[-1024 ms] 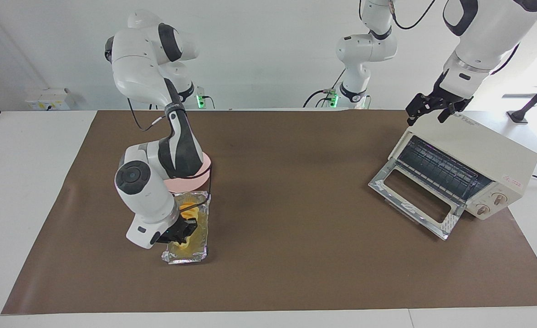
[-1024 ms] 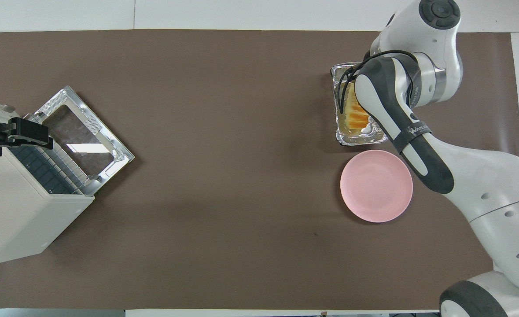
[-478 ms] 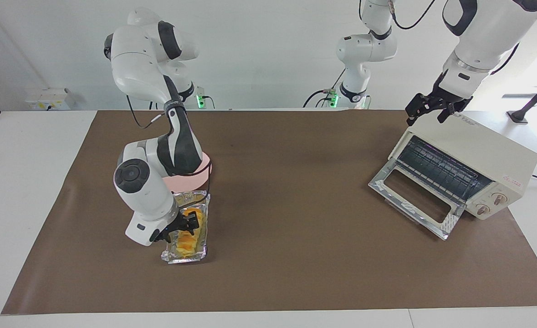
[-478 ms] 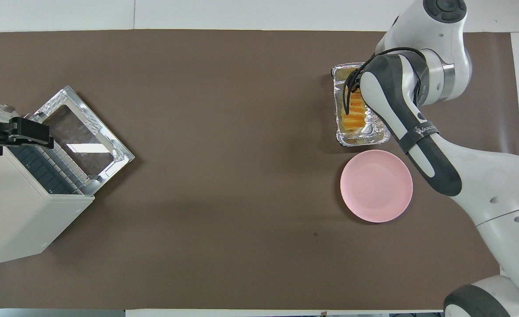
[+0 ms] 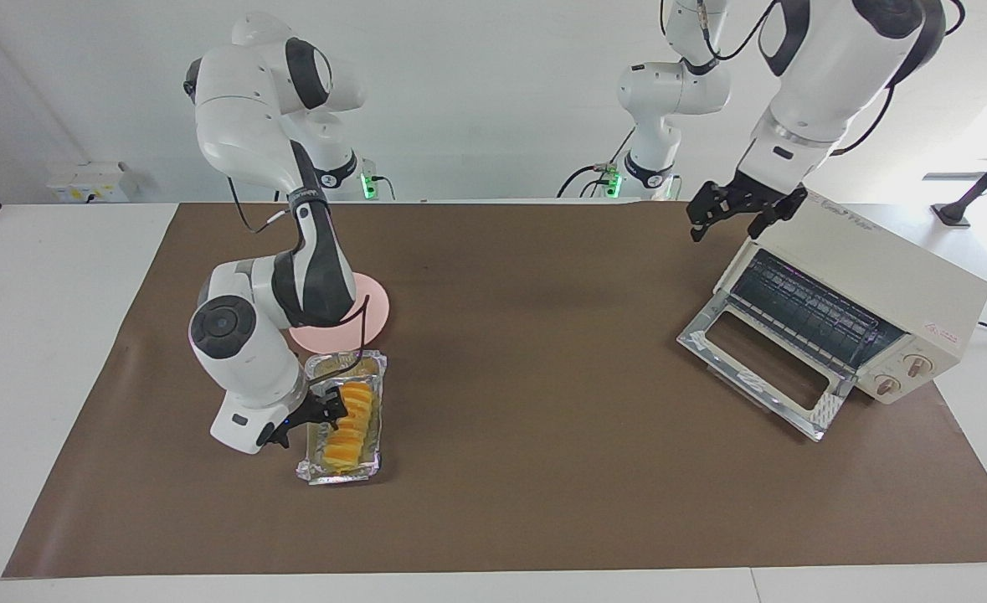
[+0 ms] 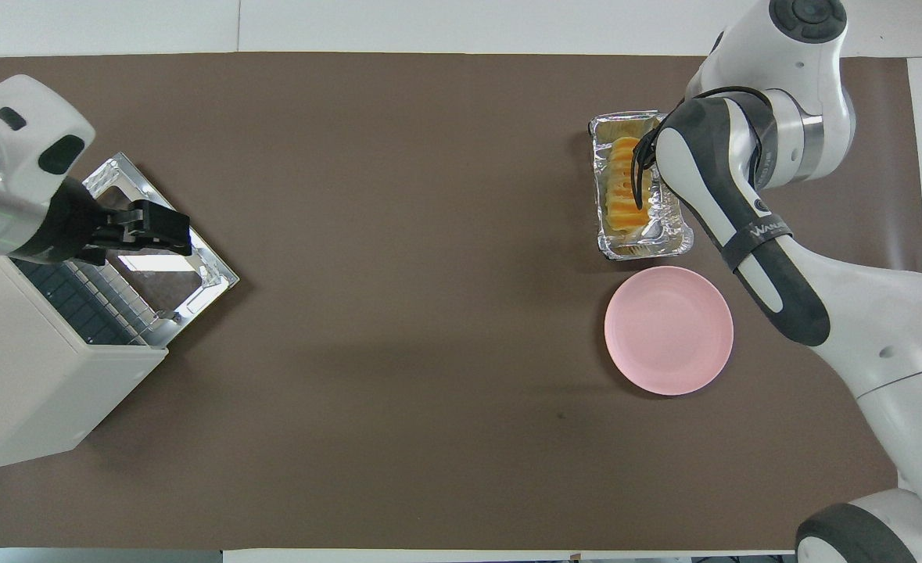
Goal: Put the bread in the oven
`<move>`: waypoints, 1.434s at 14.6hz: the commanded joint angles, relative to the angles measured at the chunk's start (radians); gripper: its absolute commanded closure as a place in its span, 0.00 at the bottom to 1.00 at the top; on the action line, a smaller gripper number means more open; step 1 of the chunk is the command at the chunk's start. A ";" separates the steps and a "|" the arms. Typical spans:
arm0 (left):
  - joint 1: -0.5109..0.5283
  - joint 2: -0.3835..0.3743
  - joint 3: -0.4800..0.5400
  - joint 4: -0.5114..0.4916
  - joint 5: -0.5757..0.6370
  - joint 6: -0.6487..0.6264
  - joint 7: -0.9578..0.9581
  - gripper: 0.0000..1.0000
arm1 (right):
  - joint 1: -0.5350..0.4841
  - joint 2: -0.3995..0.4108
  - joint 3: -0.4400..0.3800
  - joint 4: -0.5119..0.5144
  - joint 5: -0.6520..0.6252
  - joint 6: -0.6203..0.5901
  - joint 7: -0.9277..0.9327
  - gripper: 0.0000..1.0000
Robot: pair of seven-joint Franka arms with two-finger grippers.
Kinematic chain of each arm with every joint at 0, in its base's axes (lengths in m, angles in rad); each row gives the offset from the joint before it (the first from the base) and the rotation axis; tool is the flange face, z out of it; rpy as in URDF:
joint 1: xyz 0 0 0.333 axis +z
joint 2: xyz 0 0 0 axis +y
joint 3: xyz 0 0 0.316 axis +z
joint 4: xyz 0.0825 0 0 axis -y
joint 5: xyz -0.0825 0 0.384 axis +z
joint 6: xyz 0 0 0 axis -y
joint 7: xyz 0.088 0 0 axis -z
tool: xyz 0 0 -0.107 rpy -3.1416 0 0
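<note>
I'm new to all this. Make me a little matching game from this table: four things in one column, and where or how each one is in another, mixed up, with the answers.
Things:
1. bread
2. oven
3. plate
4. left gripper

Where or how:
A. door dropped open
B. up in the air beside the oven's top
C. lying in the foil tray
D. bare, beside the tray, nearer to the robots

Pairs: 1-C, 2-A, 3-D, 4-B
</note>
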State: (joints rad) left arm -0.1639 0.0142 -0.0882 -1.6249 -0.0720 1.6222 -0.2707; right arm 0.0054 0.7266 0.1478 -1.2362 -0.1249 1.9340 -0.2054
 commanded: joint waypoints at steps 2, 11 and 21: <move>-0.046 0.066 0.011 0.042 -0.017 0.044 -0.064 0.00 | -0.033 -0.073 0.006 -0.156 -0.038 0.062 -0.085 0.27; -0.060 0.081 0.010 0.037 -0.014 0.061 -0.087 0.00 | -0.019 -0.098 0.010 -0.216 -0.022 0.128 0.057 1.00; -0.040 0.081 0.019 0.046 0.027 0.011 -0.085 0.00 | 0.149 -0.130 0.053 0.032 0.142 -0.239 0.356 1.00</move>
State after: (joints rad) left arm -0.2035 0.0862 -0.0752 -1.6016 -0.0637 1.6617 -0.3484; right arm 0.0750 0.5856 0.2019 -1.2557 -0.0001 1.7295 0.0095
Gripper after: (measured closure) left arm 0.000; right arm 0.982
